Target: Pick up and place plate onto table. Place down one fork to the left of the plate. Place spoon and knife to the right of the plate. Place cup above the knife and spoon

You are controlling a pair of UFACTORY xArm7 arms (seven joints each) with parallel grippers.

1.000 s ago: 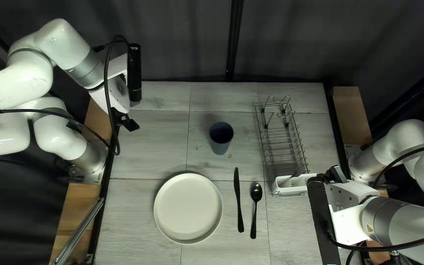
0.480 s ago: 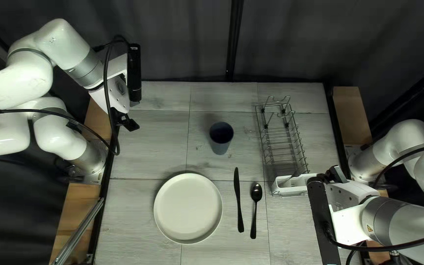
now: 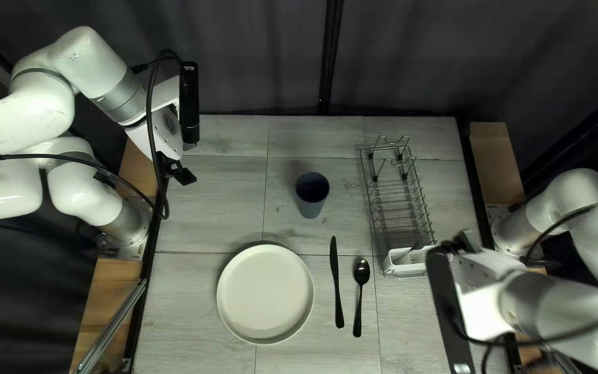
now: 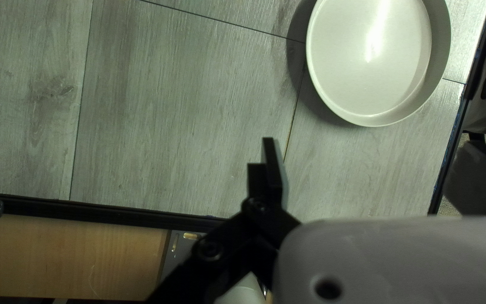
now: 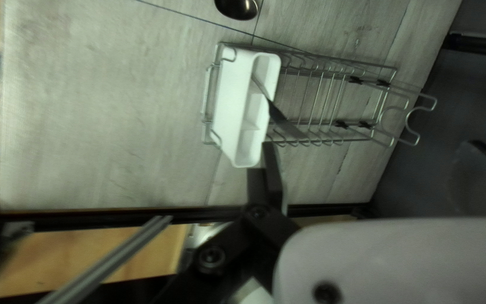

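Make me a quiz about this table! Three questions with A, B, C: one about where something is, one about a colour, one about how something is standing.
1. Where does the knife lie, seen from the plate?
A. On it
B. On its left in the top left view
C. Between it and the spoon

2. What colour is the plate?
A. Red
B. White
C. Black

3. How is the cup standing?
A. On its side
B. Upright, mouth up
C. Upside down

Answers:
1 C, the knife lies on the table with the plate on one side and the spoon on the other.
2 B, it looks pale white against the grey table.
3 B, you can look down into its open top.
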